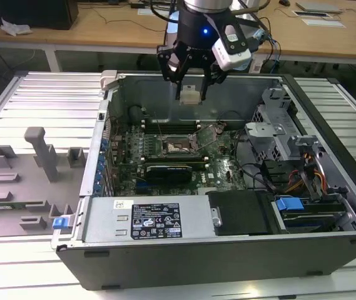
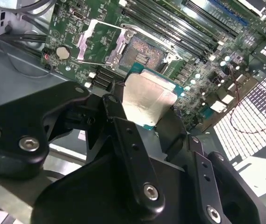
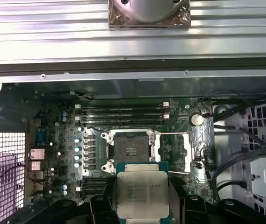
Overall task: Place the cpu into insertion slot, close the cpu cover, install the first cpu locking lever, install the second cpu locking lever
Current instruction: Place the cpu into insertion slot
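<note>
No print can be read: the black label [image 1: 156, 220] on the grey power-supply housing [image 1: 102, 222] and the faint lines on the cpu [image 3: 140, 192] are illegible.

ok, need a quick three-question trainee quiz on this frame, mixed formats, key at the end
1. True or false: the small flat square silvery-grey chip already sits in the square dark-rimmed socket.
2. The thin silver-grey metal frame cover is: A) shut over the socket; B) swung open beside the socket; C) lying outside the case.
3. Fill in: the black pincer, above the open grey computer case, is shut on the ____.

Key: 1 false, the socket is empty; 2 B; 3 chip.
</note>
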Tool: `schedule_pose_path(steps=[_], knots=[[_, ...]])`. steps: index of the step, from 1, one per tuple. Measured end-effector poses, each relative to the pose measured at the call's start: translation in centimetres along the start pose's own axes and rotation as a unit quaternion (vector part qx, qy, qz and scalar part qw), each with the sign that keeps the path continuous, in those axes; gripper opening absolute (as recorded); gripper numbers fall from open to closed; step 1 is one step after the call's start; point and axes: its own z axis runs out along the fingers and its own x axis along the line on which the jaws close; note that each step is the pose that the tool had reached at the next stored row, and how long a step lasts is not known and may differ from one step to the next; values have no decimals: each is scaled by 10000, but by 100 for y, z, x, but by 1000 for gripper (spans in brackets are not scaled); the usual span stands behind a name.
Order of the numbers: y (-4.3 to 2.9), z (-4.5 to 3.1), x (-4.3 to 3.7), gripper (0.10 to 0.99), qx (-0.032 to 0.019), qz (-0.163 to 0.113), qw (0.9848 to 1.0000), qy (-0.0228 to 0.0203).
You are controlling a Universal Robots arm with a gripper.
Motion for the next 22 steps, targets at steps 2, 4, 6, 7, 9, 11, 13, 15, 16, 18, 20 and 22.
schedule_pose_path(steps=[2, 4, 6, 7, 9, 11, 13, 15, 16, 18, 20, 22], knots=[[-2, 25, 0, 533, -3, 154, 9999, -17], [-4, 35, 0, 533, -7, 371, 9993, -41], [-4, 43, 0, 533, -11, 549, 9985, -60], [-5, 49, 0, 533, -14, 674, 9977, -74], [-6, 59, -1, 533, -18, 896, 9959, -98], [-8, 73, -1, 533, -24, 1182, 9929, -130], [-9, 81, -1, 533, -27, 1350, 9907, -148], [-10, 91, -2, 533, -31, 1551, 9877, -170], [-10, 98, -2, 533, -34, 1698, 9853, -186], [-11, 107, -2, 533, -38, 1890, 9817, -207], [-13, 121, -2, 533, -44, 2200, 9752, -241], [-14, 130, -2, 533, -48, 2390, 9707, -262]])
